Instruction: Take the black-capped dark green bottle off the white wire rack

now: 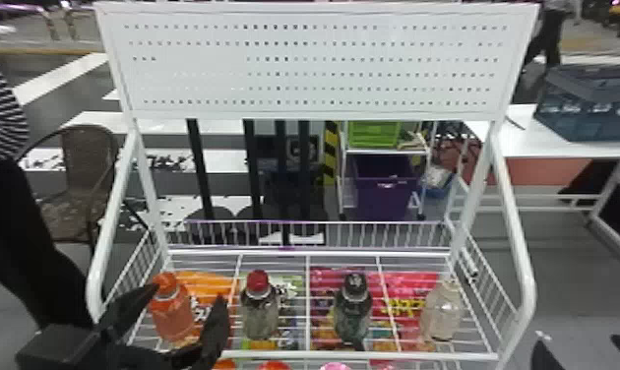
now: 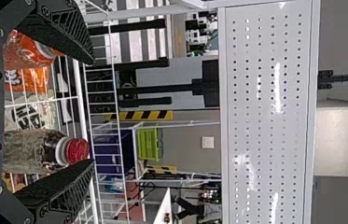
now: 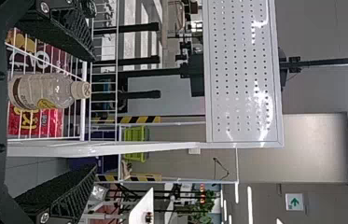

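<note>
Head view: black-capped dark green bottle (image 1: 353,312) upright on white wire rack (image 1: 284,354), open gaps either side. Left gripper (image 1: 188,295), fingers apart, rack's front left; right gripper (image 1: 579,344), fingers apart, off rack's right edge. Right wrist view adds pale-capped clear plastic bottle's (image 3: 59,91) yellow label.

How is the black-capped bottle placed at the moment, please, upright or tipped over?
Upright: the dark green bottle stands on the white wire rack, its black cap at the top.
</note>
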You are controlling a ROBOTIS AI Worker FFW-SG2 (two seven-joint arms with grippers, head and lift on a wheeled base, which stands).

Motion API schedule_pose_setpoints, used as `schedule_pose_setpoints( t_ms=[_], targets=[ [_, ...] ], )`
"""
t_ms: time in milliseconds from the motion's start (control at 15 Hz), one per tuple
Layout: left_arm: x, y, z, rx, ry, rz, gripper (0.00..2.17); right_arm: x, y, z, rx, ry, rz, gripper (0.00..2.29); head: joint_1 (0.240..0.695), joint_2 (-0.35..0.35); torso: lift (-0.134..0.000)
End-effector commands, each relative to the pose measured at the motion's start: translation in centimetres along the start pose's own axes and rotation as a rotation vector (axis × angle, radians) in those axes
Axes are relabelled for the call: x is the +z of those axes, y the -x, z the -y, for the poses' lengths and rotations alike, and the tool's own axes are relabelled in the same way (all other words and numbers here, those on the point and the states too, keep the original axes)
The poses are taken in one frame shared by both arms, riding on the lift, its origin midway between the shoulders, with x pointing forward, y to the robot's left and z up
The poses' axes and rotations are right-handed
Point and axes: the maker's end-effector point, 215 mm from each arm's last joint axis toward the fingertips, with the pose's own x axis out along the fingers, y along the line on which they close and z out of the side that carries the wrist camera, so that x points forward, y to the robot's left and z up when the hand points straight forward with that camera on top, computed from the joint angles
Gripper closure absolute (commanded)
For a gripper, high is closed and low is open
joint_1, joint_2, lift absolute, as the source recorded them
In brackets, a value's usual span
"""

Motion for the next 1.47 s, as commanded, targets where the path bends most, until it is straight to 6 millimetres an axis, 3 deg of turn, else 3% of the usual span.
schedule_pose_setpoints(
  t_ms=[0, 600, 867, 1133, 1400],
  targets=[
    [0.0, 0.1, 0.1, -0.001, 0.001, -0.001, 0.14, 0.0, 0.1, 0.0, -0.001, 0.001, 0.000, 0.09, 0.499, 0.000, 0.000],
    [-0.1, 0.1, 0.0, 0.000, 0.002, -0.002, 0.14, 0.1, 0.5, 0.1, -0.002, 0.002, 0.004, 0.09, 0.499, 0.000, 0.000],
    [0.0, 0.1, -0.1, 0.003, 0.002, 0.004, 0.14, -3.2, 0.3, -0.6, -0.009, -0.012, 0.020, 0.09, 0.499, 0.000, 0.000],
    [-0.2, 0.1, 0.2, 0.000, 0.005, 0.000, 0.14, -7.5, -0.5, -4.7, 0.022, -0.070, 0.128, 0.11, 0.499, 0.000, 0.000],
    [-0.2, -0.3, 0.1, 0.002, 0.002, -0.001, 0.14, -11.1, -4.7, -7.5, 0.053, -0.090, 0.113, 0.11, 0.499, 0.000, 0.000]
  ],
)
